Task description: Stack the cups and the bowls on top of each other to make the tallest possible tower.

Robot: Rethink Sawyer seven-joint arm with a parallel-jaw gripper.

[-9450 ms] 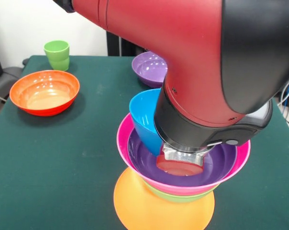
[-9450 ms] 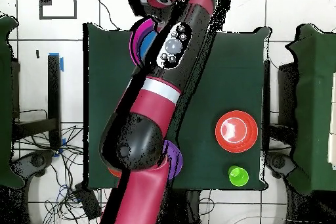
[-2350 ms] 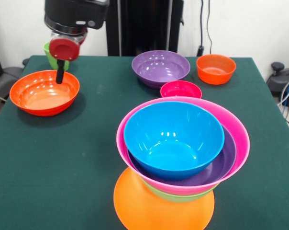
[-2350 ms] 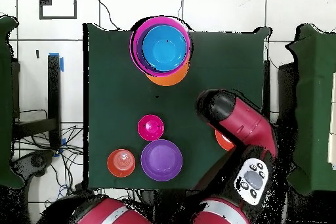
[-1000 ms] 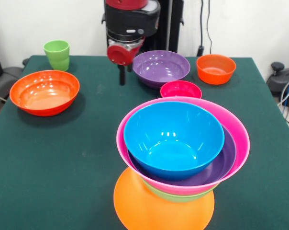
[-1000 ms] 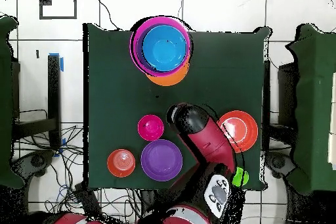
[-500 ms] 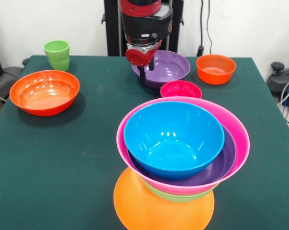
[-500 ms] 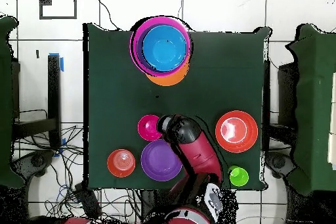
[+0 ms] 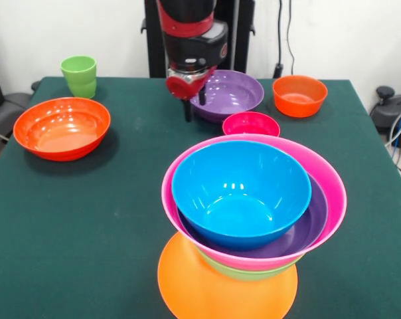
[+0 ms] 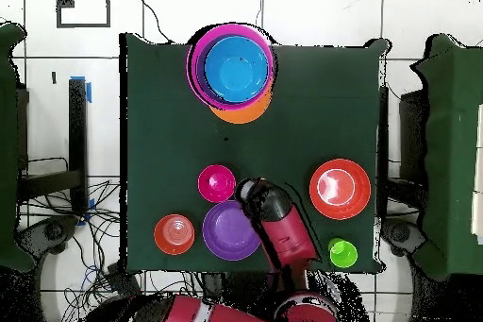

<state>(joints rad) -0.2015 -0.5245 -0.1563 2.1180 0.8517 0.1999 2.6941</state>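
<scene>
Your red and black arm (image 9: 187,30) comes straight down at the table's far side, its gripper (image 9: 193,106) hanging beside the rim of the loose glossy purple plastic bowl (image 9: 224,94), with two dark fingers pointing down a little apart and nothing between them. The tower (image 9: 250,219) stands at the near edge: a blue bowl (image 9: 240,193) nested in purple, pink and green ones on an upturned orange bowl (image 9: 220,286). The small light-green plastic tumbler (image 9: 79,76) sits at a far corner, behind the wide red-orange bowl (image 9: 62,127); the small magenta bowl (image 9: 251,124) and small orange bowl (image 9: 299,95) lie near the purple one.
</scene>
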